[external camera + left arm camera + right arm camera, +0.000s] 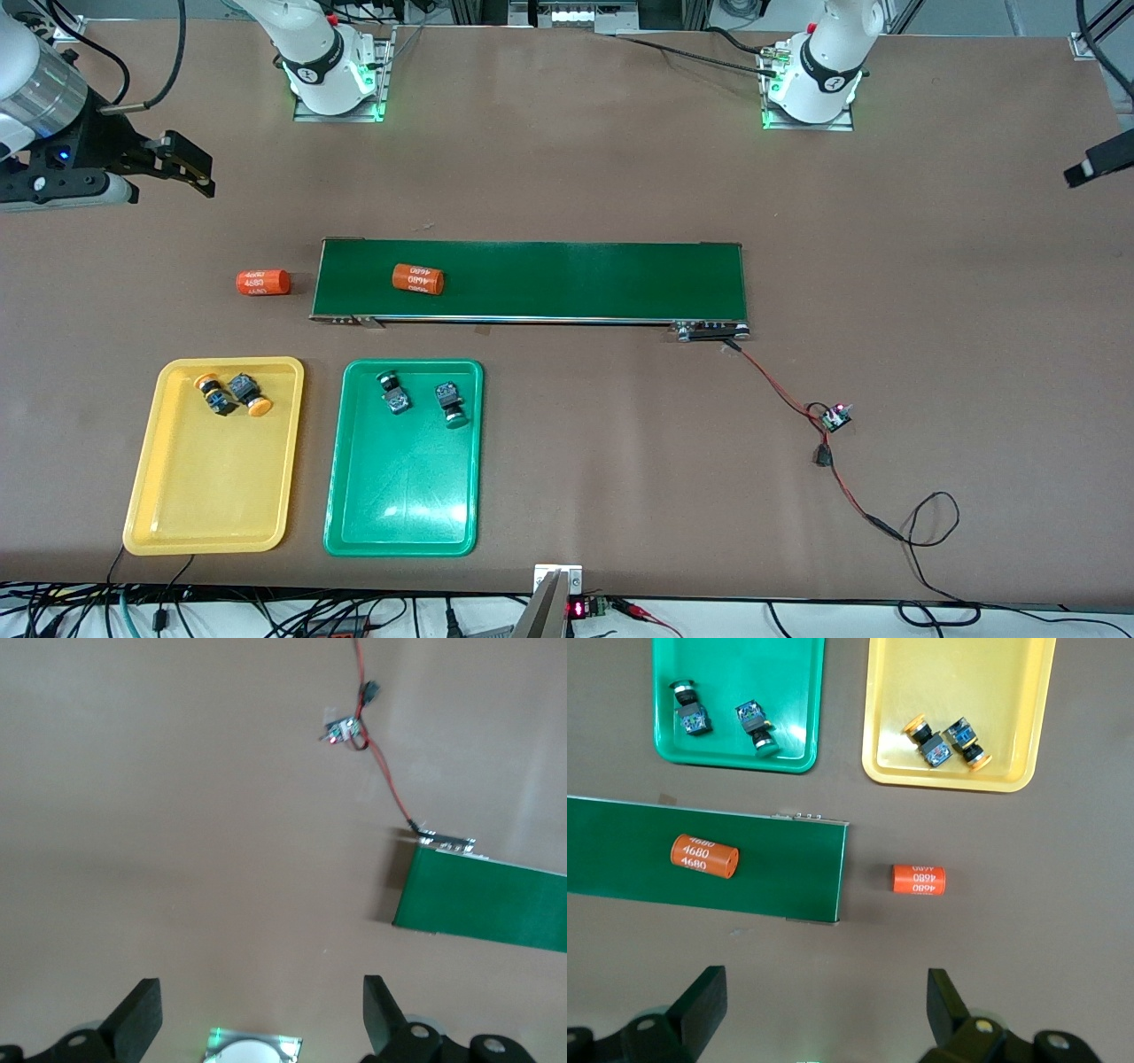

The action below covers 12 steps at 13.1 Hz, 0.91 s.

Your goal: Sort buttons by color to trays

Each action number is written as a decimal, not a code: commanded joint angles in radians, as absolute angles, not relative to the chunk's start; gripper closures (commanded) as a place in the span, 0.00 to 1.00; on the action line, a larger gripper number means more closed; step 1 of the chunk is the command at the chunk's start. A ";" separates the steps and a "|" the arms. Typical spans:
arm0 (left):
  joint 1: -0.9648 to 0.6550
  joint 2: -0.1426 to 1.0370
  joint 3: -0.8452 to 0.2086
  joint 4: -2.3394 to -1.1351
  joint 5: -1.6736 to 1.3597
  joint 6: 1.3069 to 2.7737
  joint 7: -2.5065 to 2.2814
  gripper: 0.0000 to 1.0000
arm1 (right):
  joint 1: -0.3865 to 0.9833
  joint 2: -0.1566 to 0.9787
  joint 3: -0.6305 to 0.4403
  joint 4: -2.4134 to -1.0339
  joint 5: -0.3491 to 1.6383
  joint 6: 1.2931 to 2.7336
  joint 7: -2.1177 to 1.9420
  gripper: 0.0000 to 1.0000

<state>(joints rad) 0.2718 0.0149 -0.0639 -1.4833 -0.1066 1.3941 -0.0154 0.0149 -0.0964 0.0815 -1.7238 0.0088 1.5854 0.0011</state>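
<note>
Two yellow-capped buttons (213, 390) (250, 394) lie in the yellow tray (204, 496), at its end nearest the belt. Two green-capped buttons (392, 392) (451, 403) lie in the green tray (399, 505) beside it. The right wrist view shows the same: green buttons (688, 709) (756, 725) in the green tray (788, 691), yellow buttons (928, 740) (967, 740) in the yellow tray (966, 673). My right gripper (190, 168) (824, 979) hangs open and empty over bare table at the right arm's end. My left gripper (1099, 164) (261, 990) hangs open and empty over bare table at the left arm's end.
A long dark-green conveyor belt (532, 279) crosses the middle of the table, farther from the front camera than the trays. One orange cylinder (417, 279) lies on it and another (263, 283) on the table beside its end. Red-black wires and a small board (835, 416) trail from the belt's other end.
</note>
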 commanded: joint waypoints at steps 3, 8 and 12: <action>0.267 0.049 -0.115 -1.456 -0.097 1.459 -0.002 0.00 | 0.034 -0.072 0.067 -1.667 0.014 1.528 -0.017 0.00; 0.282 0.034 -0.221 -1.447 -0.049 1.427 -0.015 0.00 | 0.031 -0.087 0.064 -1.663 0.006 1.487 -0.026 0.00; 0.295 0.093 -0.216 -1.451 -0.049 1.528 -0.003 0.00 | 0.028 -0.069 0.066 -1.666 -0.046 1.480 -0.028 0.00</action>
